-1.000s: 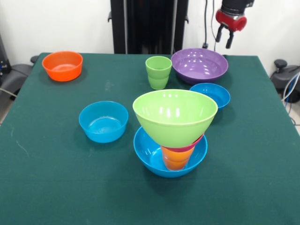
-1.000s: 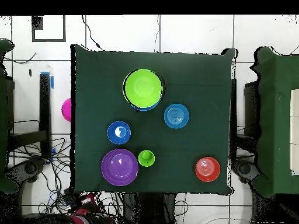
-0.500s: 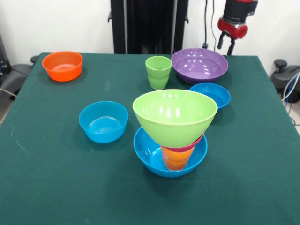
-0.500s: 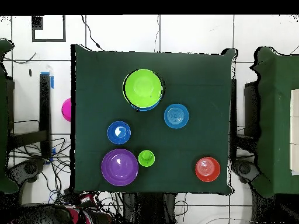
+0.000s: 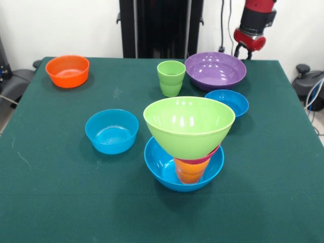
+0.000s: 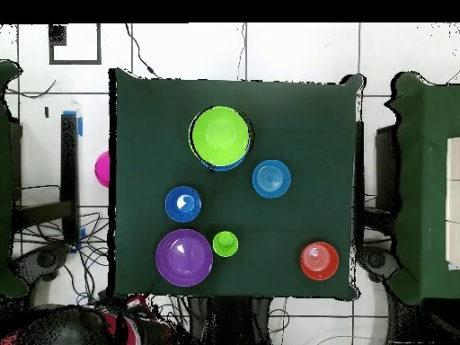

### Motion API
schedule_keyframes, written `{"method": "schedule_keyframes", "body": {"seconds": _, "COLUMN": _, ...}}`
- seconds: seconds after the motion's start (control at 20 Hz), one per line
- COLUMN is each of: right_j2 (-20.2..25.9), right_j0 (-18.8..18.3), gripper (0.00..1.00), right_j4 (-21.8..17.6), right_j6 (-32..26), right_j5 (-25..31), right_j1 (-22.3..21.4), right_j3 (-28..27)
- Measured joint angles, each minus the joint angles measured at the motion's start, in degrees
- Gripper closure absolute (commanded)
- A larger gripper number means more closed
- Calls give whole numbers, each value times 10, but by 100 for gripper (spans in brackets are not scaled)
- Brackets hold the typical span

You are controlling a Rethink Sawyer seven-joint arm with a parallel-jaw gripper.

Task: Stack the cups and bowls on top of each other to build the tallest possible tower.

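Note:
The tower stands near the table's middle: a large blue bowl (image 5: 161,167) holds an orange-yellow cup (image 5: 191,171), with a pink-red bowl (image 5: 206,156) and a big lime green bowl (image 5: 188,124) (image 6: 220,135) on top. A light green cup (image 5: 171,77) (image 6: 225,243) stands alone beside the wide purple bowl (image 5: 215,70) (image 6: 184,258). Two small blue bowls (image 5: 227,102) (image 5: 112,131) and a small orange bowl (image 5: 67,71) sit apart on the cloth. My gripper (image 5: 242,52) hangs open and empty just behind the purple bowl's far right rim.
The green table (image 5: 61,202) ends just behind the purple bowl. A black pedestal column (image 5: 161,28) rises past that edge. A pink round thing (image 6: 102,169) lies off the table's side in the overhead view, among cables.
My gripper has come down a little toward the far rim of the purple bowl. No cup or bowl has moved.

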Motion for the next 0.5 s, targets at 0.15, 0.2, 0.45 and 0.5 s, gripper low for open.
{"method": "schedule_keyframes", "body": {"seconds": 0.15, "right_j2": -15, "right_j0": 21, "gripper": 0, "right_j4": -2, "right_j6": 0, "right_j5": 0, "right_j1": 2, "right_j3": -6}}
{"method": "schedule_keyframes", "body": {"seconds": 0.2, "right_j2": -22, "right_j0": 29, "gripper": 0, "right_j4": -5, "right_j6": 0, "right_j5": 0, "right_j1": 2, "right_j3": -8}}
{"method": "schedule_keyframes", "body": {"seconds": 0.45, "right_j2": -43, "right_j0": 51, "gripper": 0, "right_j4": -22, "right_j6": 0, "right_j5": 4, "right_j1": 2, "right_j3": -15}}
{"method": "schedule_keyframes", "body": {"seconds": 0.5, "right_j2": -47, "right_j0": 54, "gripper": 0, "right_j4": -26, "right_j6": 0, "right_j5": 5, "right_j1": 2, "right_j3": -17}}
